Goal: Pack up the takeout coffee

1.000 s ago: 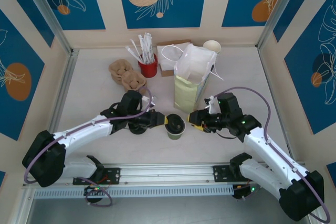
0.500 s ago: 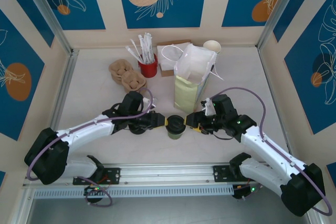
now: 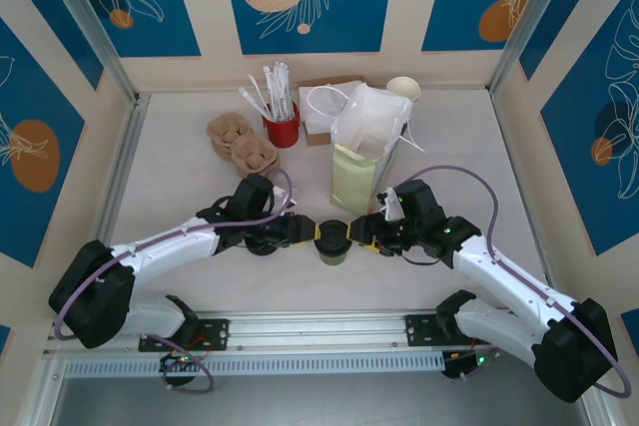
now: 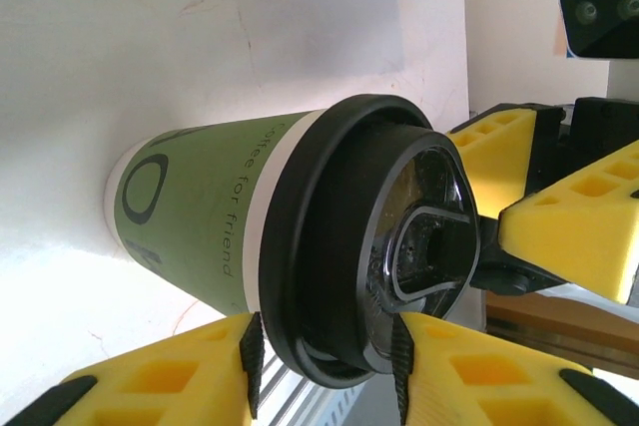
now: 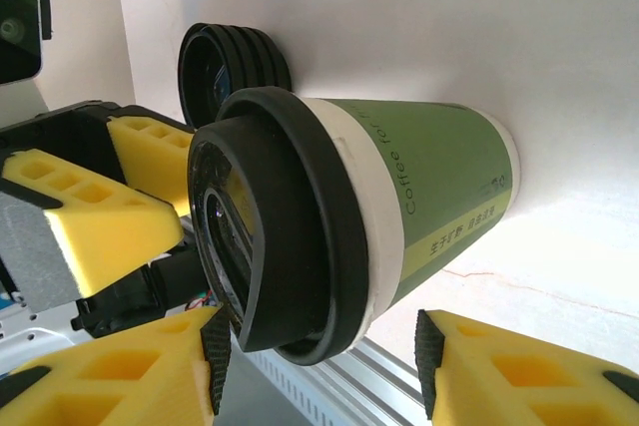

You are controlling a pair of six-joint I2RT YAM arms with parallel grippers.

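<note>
The takeout coffee (image 3: 332,243) stands upright on the table (image 3: 180,187), just off the foot of the pale green paper bag (image 3: 361,172), at about 7 o'clock from it. My left gripper (image 3: 318,234) meets the cup from its 9 o'clock side and my right gripper (image 3: 357,236) from its 3 o'clock side, both at the height of the black lid. In my left wrist view the lid's rim sits between my two yellow fingers (image 4: 160,386), with the dark pads right at its edges. I cannot tell whether they press on it or only flank it. In my right wrist view my jaws stand apart around the top of the cup. One finger is close by the lid, and the other finger (image 5: 519,366) is clear of the green wall with table showing between. A stack of black lids (image 5: 235,57) lies just behind the cup there. A red holder of wrapped sticks (image 3: 282,130) stands at about 10 o'clock from the bag.
</note>
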